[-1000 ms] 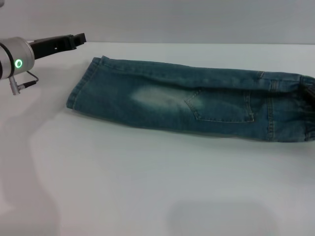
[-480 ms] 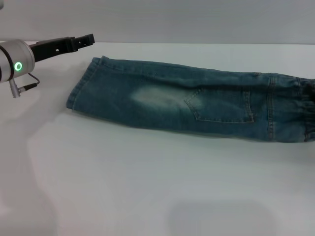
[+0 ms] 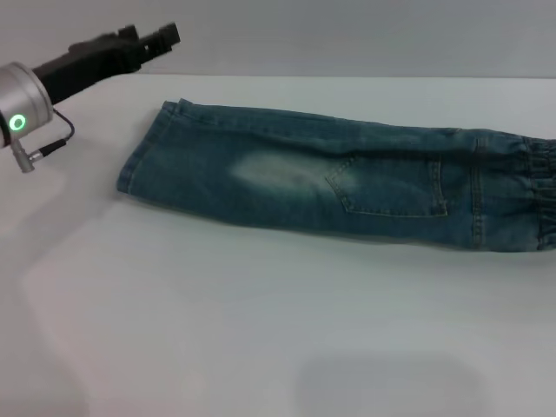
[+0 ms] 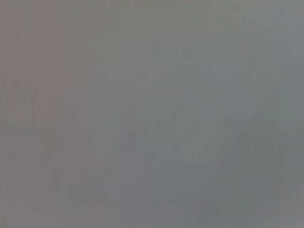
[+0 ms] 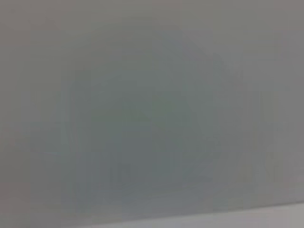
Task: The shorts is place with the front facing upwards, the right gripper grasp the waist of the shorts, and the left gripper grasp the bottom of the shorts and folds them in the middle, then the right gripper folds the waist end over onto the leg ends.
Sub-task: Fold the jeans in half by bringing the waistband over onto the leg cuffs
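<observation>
Change: left gripper (image 3: 165,36) is rising and swinging farther back than a second ago, now off the table's far left edge; the dark strip at the waist on the right edge is gone, and the shorts are lying just as they were.
Shorts (image 3: 339,178): lying flat as a long narrow strip across the far half of the table (image 3: 261,330), already doubled lengthwise, a patch pocket facing up.
Waist (image 3: 540,195): sitting at the far right edge, ruffled and free, nothing gripping it, partly cut off by the frame.
Hems (image 3: 143,152): lying stacked at the left end, well apart from the waist, which is leaving room for the last fold across.
Left gripper state: holding nothing; its fingers are wide open.
Why it is there: probably pulling clear so the leg ends are left unobstructed for the waist to land on.
Right gripper: not showing in any view.
Wrist views: showing only blank grey.
Stage, as I judge it: the middle fold is looking done; the waist-over-hems fold is not yet done.
Next need: a firm pinch on the elastic band, then a carry leftward.
</observation>
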Tool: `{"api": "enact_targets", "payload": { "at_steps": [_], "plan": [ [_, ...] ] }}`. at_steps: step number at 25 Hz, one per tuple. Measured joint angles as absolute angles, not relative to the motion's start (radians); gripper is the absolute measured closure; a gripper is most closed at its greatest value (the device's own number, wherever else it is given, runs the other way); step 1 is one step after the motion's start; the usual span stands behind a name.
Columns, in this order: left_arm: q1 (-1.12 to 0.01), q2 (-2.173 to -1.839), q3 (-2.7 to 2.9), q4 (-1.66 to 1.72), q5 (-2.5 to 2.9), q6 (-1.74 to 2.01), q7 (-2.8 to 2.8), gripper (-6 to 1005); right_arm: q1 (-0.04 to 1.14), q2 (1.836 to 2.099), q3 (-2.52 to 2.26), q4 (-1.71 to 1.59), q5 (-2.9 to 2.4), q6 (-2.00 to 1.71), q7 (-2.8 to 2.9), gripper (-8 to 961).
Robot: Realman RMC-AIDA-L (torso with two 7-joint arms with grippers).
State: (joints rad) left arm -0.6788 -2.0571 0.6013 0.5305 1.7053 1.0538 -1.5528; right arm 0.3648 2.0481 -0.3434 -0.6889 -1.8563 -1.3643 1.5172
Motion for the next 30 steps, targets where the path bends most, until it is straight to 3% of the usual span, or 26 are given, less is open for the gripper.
{"api": "enact_targets", "payload": {
  "at_steps": [8,15,19,25,30],
  "plan": [
    [-0.606,-2.058,0.591,0.409,1.379,1.362,-1.154,185,0.475,1.961,-0.379,-1.024,-2.301,-1.616,1.975,368],
    [-0.597,-2.058,0.591,0.353,1.317,1.407,-1.076,185,0.607,1.926,-0.409,-1.102,-2.703,-1.668,2.113,370],
    [-0.598,-2.059,0.594,0.331,1.315,1.406,-1.075,185,0.622,1.941,-0.458,-1.083,-2.77,-1.631,2.117,370],
    [-0.597,-2.061,0.597,0.309,1.313,1.407,-1.075,185,0.617,1.997,-0.505,-1.067,-2.768,-1.575,2.118,369],
    [-0.596,-2.062,0.6,0.293,1.313,1.41,-1.075,185,0.616,2.027,-0.541,-1.065,-2.774,-1.547,2.12,369]
  ]
}}
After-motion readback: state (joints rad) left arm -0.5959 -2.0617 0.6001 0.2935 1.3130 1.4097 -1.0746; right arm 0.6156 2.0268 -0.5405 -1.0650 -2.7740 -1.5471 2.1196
